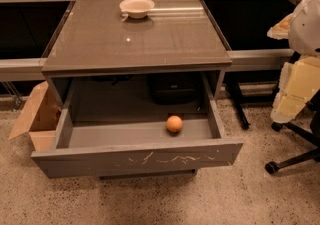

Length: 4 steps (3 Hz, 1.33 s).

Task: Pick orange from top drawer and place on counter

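Observation:
The orange (174, 124) lies inside the open top drawer (135, 158), right of the middle and close behind the scratched front panel. The counter (135, 39) is the glossy dark top of the grey cabinet above the drawer. My arm comes in at the right edge, white above and cream-coloured below. The gripper (290, 100) hangs there to the right of the cabinet, well above the level of the drawer and well apart from the orange. It holds nothing that I can see.
A white bowl (137, 7) stands at the back of the counter. A brown cardboard box (36, 119) sits on the floor left of the drawer. An office chair's wheeled base (295, 154) stands at the right. Black desks run behind.

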### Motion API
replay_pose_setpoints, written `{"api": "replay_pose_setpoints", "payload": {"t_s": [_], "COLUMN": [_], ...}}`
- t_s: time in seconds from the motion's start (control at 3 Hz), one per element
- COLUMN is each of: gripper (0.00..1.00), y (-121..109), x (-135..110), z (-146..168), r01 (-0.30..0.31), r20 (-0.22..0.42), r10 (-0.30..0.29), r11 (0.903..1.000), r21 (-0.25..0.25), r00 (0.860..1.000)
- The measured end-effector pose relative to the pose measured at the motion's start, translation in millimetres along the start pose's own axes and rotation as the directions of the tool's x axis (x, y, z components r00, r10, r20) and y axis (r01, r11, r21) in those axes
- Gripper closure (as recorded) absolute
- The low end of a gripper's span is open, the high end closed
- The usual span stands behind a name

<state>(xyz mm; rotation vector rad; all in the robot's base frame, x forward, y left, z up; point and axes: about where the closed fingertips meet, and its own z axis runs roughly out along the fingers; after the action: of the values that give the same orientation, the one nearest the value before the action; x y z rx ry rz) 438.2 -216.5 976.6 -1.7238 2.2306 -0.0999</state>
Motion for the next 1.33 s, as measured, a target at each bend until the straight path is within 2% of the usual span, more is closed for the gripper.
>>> {"api": "replay_pose_setpoints", "payload": {"t_s": [0.33, 0.67, 1.0, 1.33], "gripper": [0.0, 0.0, 0.0, 0.03], "y": [0.0, -1.3, -1.3, -4.9], "x": [0.0, -5.5, -13.4, -21.2], "z": [0.0, 10.6, 37.8, 79.1], "r01": [0.0, 0.036, 0.085, 0.108], "r20": [0.0, 0.037, 0.1, 0.186], "r10": [0.0, -0.036, -0.081, -0.09], "r11": [1.0, 0.9993, 0.9956, 0.99], "r21": [0.0, -0.006, -0.038, -0.09], "r00": [1.0, 0.999, 0.992, 0.979]}}
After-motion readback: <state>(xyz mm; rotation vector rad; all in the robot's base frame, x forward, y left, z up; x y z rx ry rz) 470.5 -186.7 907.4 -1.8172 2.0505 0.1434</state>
